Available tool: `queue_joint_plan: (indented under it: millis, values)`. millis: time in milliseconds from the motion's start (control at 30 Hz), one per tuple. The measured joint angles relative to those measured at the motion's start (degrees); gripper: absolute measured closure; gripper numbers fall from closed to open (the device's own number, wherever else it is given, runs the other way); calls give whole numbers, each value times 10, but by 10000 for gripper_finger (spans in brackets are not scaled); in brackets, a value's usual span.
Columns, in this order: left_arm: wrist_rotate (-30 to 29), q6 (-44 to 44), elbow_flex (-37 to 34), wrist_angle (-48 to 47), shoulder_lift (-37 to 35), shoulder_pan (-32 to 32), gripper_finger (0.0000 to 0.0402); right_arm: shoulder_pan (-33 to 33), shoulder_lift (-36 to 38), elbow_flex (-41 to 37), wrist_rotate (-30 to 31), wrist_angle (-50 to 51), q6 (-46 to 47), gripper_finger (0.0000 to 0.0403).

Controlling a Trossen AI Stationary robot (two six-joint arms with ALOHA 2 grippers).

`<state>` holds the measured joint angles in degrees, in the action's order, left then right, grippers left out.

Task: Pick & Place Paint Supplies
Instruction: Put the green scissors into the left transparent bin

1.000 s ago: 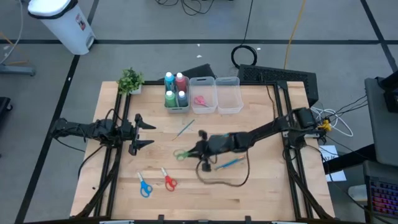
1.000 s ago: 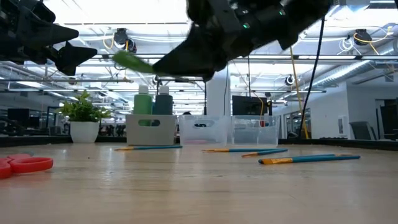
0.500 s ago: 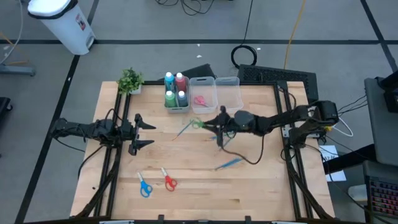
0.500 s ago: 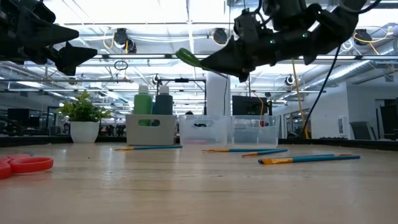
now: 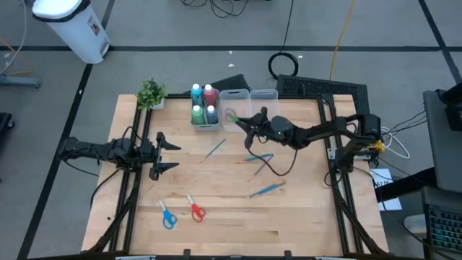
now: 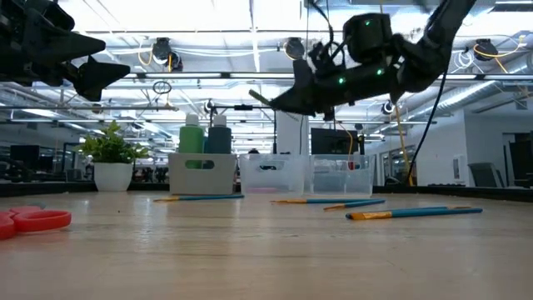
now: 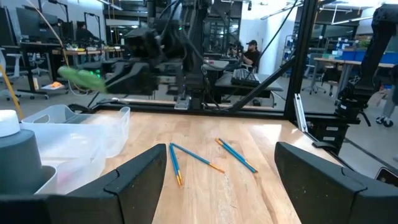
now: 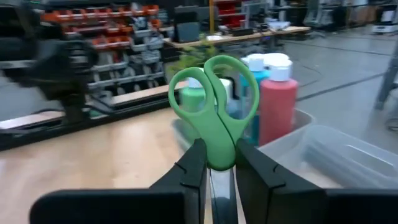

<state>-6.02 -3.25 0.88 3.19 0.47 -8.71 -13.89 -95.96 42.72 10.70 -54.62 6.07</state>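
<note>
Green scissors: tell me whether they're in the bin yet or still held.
Still held. The green scissors sit clamped in the right gripper, jaws closed on the blades, in the air by the middle bin.

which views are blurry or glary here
Right wrist view: the green scissors are fairly crisp, the shelving behind is smeared. Left wrist view: the same scissors blur into a streak. Low view: bright ceiling lights glare, leaving the right arm a dark silhouette. High view: evenly lit.

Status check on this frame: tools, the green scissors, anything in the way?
Right tool shut on green scissors, raised over the middle bin. Left tool open, idle at table's left. Pink scissors already in that bin; path clear.
</note>
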Motion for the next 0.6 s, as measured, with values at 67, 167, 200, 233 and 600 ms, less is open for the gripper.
queue_joint_plan:
  millis: [67,167,200,233,600]
  values:
    - [0,0,0,0,0,0,94,-16,-14,7,-1,-7,-11,359]
    - [0,0,0,0,0,0,94,-40,-40,27,0,-11,-8,359]
    - [0,0,0,0,0,0,94,-48,-51,35,0,-10,1,359]
    - [0,0,0,0,0,0,94,-54,-61,42,0,-8,11,359]
    - [0,0,0,0,0,0,94,-80,-162,118,0,8,3,358]
